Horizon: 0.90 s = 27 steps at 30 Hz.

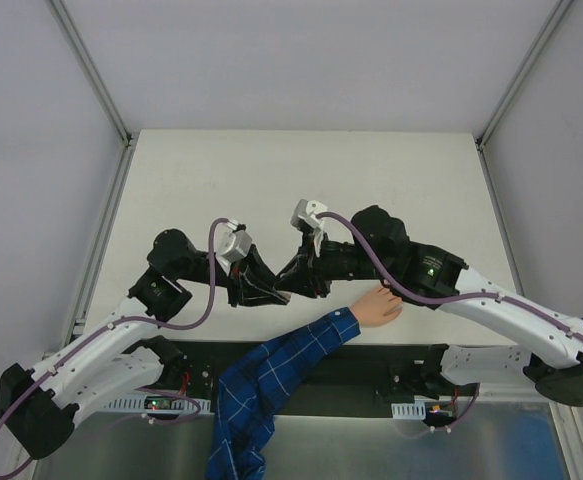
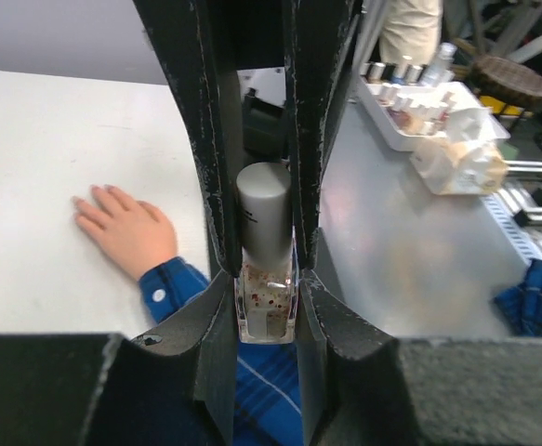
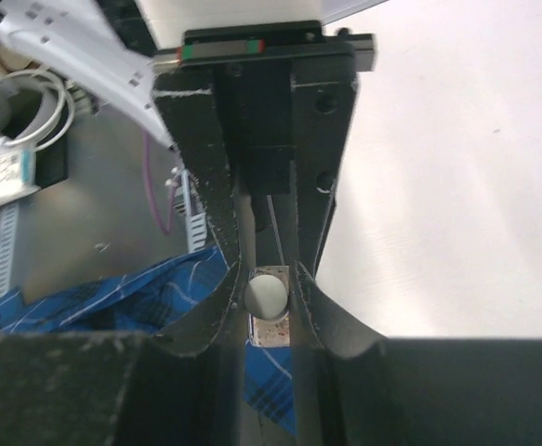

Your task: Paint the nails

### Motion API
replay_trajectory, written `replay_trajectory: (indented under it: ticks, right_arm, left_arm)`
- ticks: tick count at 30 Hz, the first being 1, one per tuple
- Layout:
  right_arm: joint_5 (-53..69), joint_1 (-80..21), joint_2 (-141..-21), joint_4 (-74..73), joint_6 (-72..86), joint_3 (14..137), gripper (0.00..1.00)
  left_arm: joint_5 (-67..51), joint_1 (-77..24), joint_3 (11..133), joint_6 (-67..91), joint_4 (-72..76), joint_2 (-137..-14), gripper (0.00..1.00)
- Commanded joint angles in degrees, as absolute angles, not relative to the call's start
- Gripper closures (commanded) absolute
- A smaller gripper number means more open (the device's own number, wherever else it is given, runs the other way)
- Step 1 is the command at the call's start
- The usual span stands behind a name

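Two grippers meet over one polish bottle, the left gripper clamping its glass and the right gripper closing on its cap, while the nails lie just beside, on the flat, fingers-together hand nearer the right arm.

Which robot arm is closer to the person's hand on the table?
Right. The right arm passes directly over the hand, hiding its fingertips. The left arm sits off to the hand's left, clearly apart.
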State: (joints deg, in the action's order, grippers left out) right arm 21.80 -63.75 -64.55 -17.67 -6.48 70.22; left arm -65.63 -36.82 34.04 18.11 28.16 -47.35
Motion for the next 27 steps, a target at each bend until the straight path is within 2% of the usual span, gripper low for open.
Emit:
replay_trajectory:
  ticks: [1,2,3,4,6,8,12,16,18,19,22,24,25,27]
  right_arm:
    - [9.4,-66.5,-63.9,-13.1,-2.6,68.7,0.99]
    - [3.1,-69.2,-64.7,-13.9,-1.7,69.3,0.99]
    - [-18.4,-71.6,-65.6,-14.8,-0.6,70.0,1.0]
    - [-32.4,-74.7,-69.4,-21.6,6.0,71.6,0.99]
    - [-56.9,-82.5,-74.2,-31.5,17.5,79.8,1.0]
    - [-62.2,-86.8,-79.8,-34.9,22.5,84.4,0.99]
    - [-58.5,-87.0,-82.7,-30.5,17.9,87.4,1.0]
    - [-56.2,-86.9,-80.5,-28.8,14.8,86.6,0.99]
    - [-53.5,-86.6,-77.5,-28.6,13.5,84.9,0.87]
    - [-51.5,-85.8,-76.5,-27.3,12.1,84.3,0.75]
    - [-44.1,-84.6,-72.3,-26.1,7.0,82.2,0.57]
    - [-38.7,-83.7,-70.1,-26.5,5.3,81.5,0.52]
    - [-36.1,-82.3,-67.8,-26.6,4.6,80.3,0.45]
    - [-27.0,-80.8,-65.7,-25.5,1.2,78.8,0.38]
  left_arm:
    - [-49.3,-37.3,35.6,7.4,21.9,-42.7,1.0]
    - [-45.0,-37.3,35.4,6.3,20.1,-41.9,1.0]
    - [-41.2,-37.3,35.2,4.7,17.7,-41.3,1.0]
    - [-34.1,-37.3,35.2,3.9,16.4,-40.0,1.0]
    - [-29.6,-37.3,34.9,2.5,14.8,-39.0,1.0]
    - [-26.8,-37.2,34.5,2.0,14.6,-38.1,1.0]
    - [-28.1,-37.3,34.3,1.9,14.9,-38.0,1.0]
    - [-32.1,-37.2,34.8,2.1,15.4,-38.9,1.0]
    - [-34.9,-37.3,35.0,2.5,15.7,-39.4,1.0]
    - [-35.9,-37.3,35.1,2.5,16.2,-39.6,1.0]
    - [-40.8,-37.3,35.6,3.4,16.6,-40.9,1.0]
    - [-45.1,-37.3,35.5,4.4,18.1,-41.9,1.0]
    - [-47.0,-37.3,35.9,4.7,18.5,-42.5,1.0]
    - [-52.1,-37.3,36.4,6.1,19.5,-43.8,1.0]
